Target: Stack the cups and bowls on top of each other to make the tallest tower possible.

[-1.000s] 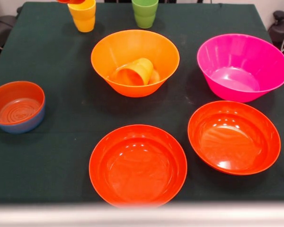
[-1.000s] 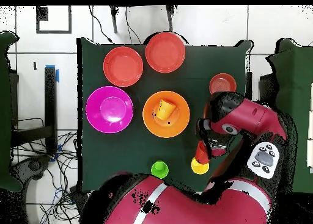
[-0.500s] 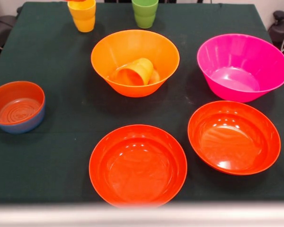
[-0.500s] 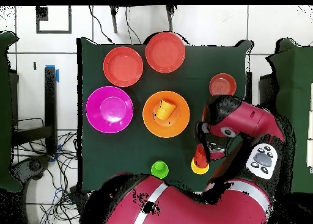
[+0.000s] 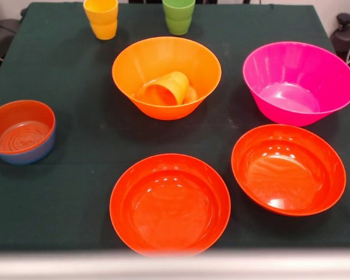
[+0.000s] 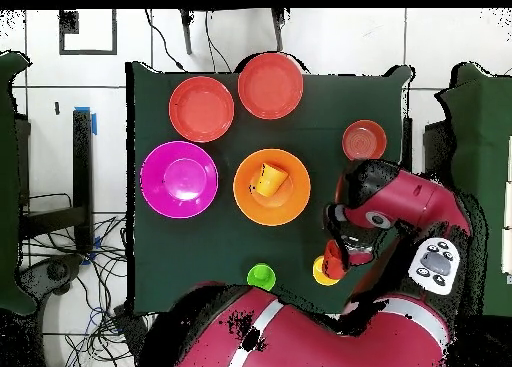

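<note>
Dark green tablecloth [image 5: 58, 192], white tiled floor [image 6: 340, 38], cables [image 6: 95, 283] on floor

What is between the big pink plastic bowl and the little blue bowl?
The large orange plastic bowl, with an orange cup lying tipped inside it, sits between the pink bowl and the blue bowl. The front view shows it.

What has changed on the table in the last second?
The red-orange cup that showed above the yellow cup has left the front view; overhead, the arm and that red-orange cup shifted slightly toward the robot's base. All bowls, the green cup and the orange cup stayed put.
</note>
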### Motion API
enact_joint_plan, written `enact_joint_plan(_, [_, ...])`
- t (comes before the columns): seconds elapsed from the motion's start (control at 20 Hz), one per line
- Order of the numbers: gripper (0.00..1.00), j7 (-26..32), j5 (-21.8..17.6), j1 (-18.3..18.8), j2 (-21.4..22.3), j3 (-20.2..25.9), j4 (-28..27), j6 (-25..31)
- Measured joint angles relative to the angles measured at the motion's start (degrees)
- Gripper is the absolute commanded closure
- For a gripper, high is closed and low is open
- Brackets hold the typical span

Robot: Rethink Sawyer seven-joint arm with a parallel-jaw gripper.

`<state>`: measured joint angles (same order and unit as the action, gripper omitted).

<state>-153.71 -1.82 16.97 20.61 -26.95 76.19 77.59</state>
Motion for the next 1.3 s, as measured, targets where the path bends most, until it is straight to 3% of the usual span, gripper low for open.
enact_joint_plan(0.5, [1.0, 0.0, -0.02, 0.96, -0.01, 0.37, 0.01, -1.54])
enact_joint_plan(1.3, [1.0, 0.0, -3.23, 0.71, -0.05, 0.53, 0.0, -1.79])
